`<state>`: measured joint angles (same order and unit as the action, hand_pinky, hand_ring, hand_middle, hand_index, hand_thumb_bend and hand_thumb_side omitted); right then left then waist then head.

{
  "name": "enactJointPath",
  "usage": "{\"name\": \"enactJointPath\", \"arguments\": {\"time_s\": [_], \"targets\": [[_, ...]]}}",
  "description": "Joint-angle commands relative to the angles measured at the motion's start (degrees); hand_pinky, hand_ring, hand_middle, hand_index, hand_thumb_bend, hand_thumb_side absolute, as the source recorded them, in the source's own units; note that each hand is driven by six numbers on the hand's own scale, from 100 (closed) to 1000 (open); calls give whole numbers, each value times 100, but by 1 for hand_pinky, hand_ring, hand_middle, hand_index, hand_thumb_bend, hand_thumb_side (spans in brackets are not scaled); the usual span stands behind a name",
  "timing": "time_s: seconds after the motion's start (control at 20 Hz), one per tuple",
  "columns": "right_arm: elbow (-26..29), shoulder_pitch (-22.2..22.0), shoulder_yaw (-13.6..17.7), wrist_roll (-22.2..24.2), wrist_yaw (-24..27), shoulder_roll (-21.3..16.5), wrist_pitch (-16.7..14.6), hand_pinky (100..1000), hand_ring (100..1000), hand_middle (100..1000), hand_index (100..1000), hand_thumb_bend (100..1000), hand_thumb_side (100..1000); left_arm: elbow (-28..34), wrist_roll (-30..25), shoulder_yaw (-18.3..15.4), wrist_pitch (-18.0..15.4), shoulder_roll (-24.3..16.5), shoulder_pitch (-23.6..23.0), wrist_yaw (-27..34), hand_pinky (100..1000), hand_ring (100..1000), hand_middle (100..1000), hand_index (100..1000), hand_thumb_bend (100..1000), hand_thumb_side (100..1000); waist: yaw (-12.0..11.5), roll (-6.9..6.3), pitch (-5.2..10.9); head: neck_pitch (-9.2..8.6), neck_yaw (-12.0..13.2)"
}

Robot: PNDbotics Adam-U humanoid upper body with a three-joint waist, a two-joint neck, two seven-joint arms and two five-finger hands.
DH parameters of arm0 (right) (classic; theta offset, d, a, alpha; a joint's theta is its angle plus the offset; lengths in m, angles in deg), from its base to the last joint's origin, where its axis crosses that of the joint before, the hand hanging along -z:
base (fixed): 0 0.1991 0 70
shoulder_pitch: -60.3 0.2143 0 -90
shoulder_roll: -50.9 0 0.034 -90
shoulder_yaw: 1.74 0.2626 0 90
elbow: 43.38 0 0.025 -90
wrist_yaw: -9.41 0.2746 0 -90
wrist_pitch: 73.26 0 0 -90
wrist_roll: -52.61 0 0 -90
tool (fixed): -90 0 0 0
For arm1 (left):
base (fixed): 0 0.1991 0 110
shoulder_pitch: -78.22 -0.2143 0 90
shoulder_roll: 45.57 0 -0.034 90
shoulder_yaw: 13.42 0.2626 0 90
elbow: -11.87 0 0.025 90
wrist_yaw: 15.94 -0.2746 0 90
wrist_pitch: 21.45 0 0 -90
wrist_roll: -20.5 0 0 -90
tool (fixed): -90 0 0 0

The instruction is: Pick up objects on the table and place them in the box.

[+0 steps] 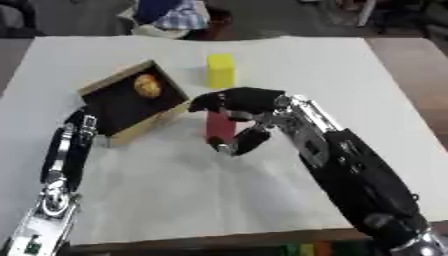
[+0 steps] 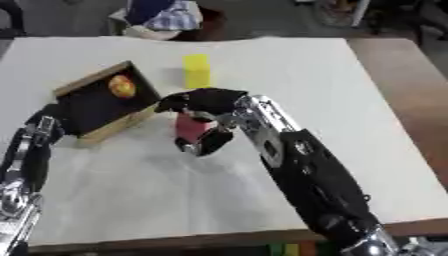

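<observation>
A wooden box (image 1: 151,123) with a dark inside stands tilted at the left of the white table, and a yellow-orange round object (image 1: 147,85) lies in it. My right hand (image 1: 241,102) is curled round a red block (image 1: 219,127) just to the right of the box, fingers over its top and thumb under it. A yellow block (image 1: 220,70) stands upright behind the hand. My left hand (image 1: 80,124) rests against the box's left side; its fingers are hard to make out.
The white cloth (image 1: 262,200) covers the table, with brown table edge (image 1: 420,85) at the right. A person's patterned clothing (image 1: 175,15) shows at the far edge.
</observation>
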<state>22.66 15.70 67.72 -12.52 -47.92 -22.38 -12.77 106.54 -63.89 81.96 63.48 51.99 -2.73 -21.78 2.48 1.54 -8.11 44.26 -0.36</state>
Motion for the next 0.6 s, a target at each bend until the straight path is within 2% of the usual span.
{"name": "enactJointPath", "arguments": {"time_s": [0.05,0.1,0.15,0.2,0.6], "targets": [[-102,97,123,-157,-180,71,47,892,919,958,1000,100,459,69,-10,-2,-8,-15,46,3,619,554,544,756,100,920,-5,-48,123,-14,-14],[-173,97,140,-180,-222,88,52,892,919,958,1000,100,465,70,-9,-4,-8,-15,45,3,619,554,544,756,100,919,-6,-50,123,-14,-15],[-241,96,153,-201,-266,101,53,892,919,959,1000,100,433,70,-6,-8,-7,-17,43,3,619,554,544,756,100,917,-8,-50,123,-14,-15],[-305,93,166,-223,-311,113,53,892,920,959,1000,100,473,71,-4,-10,-6,-17,41,3,619,554,544,756,100,920,-8,-51,123,-14,-17],[-616,43,394,-644,-822,165,215,903,944,957,1000,100,446,71,2,-14,-6,-12,35,7,619,553,544,756,100,920,8,-62,120,-14,-7]]}}
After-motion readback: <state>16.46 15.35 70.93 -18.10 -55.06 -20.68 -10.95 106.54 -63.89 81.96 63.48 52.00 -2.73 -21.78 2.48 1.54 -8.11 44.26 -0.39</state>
